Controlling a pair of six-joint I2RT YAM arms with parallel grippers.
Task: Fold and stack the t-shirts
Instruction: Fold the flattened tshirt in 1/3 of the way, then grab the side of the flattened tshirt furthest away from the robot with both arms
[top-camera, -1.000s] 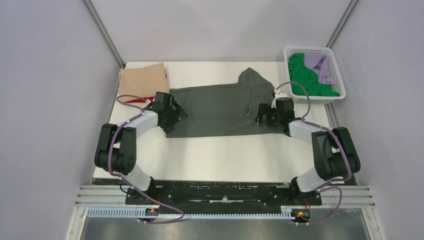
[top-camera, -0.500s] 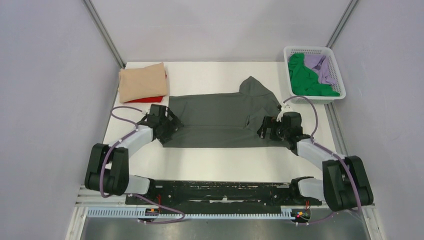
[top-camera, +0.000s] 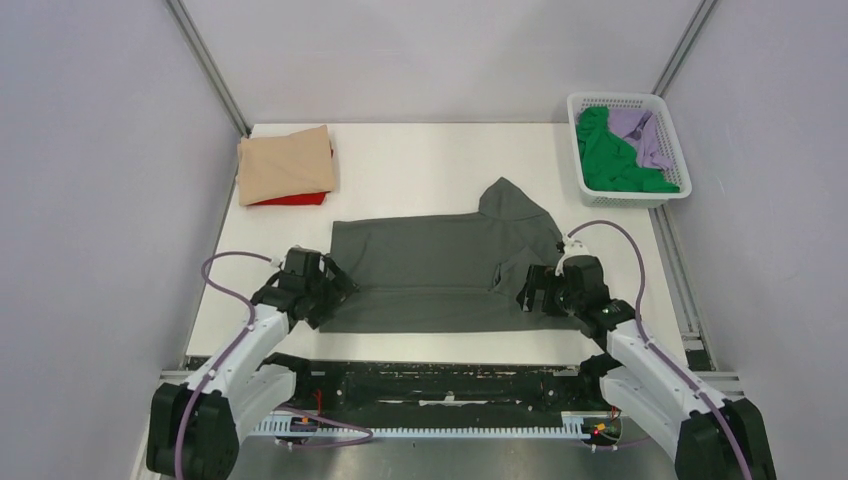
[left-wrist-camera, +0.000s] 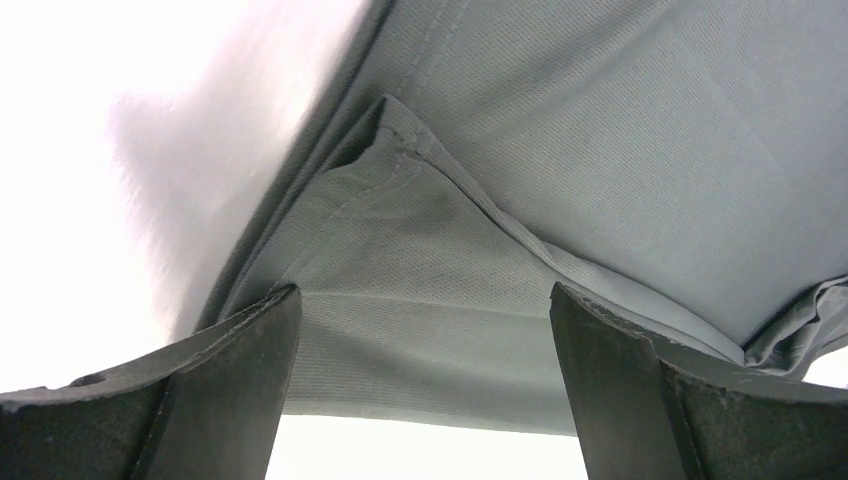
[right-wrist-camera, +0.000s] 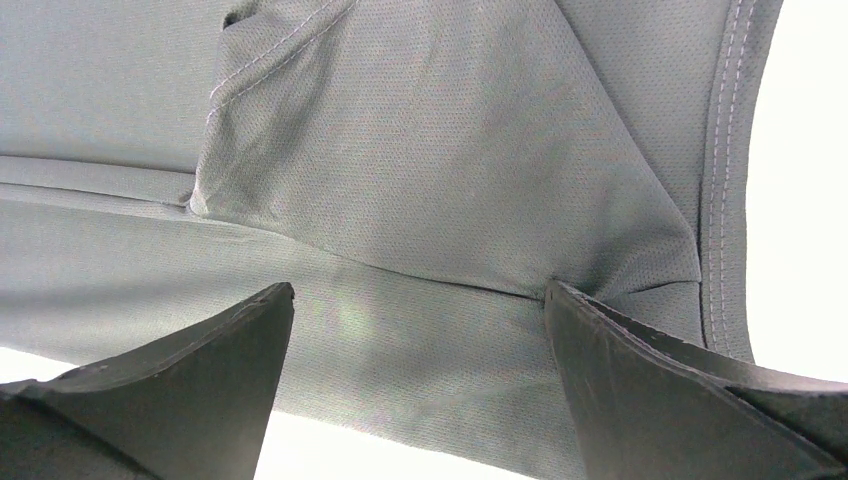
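Note:
The dark grey t-shirt (top-camera: 440, 265) lies partly folded across the table's near half, one sleeve pointing to the far right. My left gripper (top-camera: 330, 292) is open at its near left corner, and my right gripper (top-camera: 527, 290) is open at its near right end. In the left wrist view the shirt's hem fold (left-wrist-camera: 560, 150) lies between the parted fingers of the gripper (left-wrist-camera: 422, 290). In the right wrist view a sleeve fold (right-wrist-camera: 450, 170) lies between the parted fingers of the gripper (right-wrist-camera: 418, 287). The folded tan shirt (top-camera: 285, 165) rests on the red one (top-camera: 290, 200).
A white lattice basket (top-camera: 625, 100) at the far right holds the crumpled green shirt (top-camera: 605, 160) and the lilac shirt (top-camera: 645, 135). The white table (top-camera: 430, 160) shows between the stack and the basket. Grey walls stand on both sides.
Both arms have drawn back toward the near edge, and the dark grey shirt has slid with them from mid-table to the near half.

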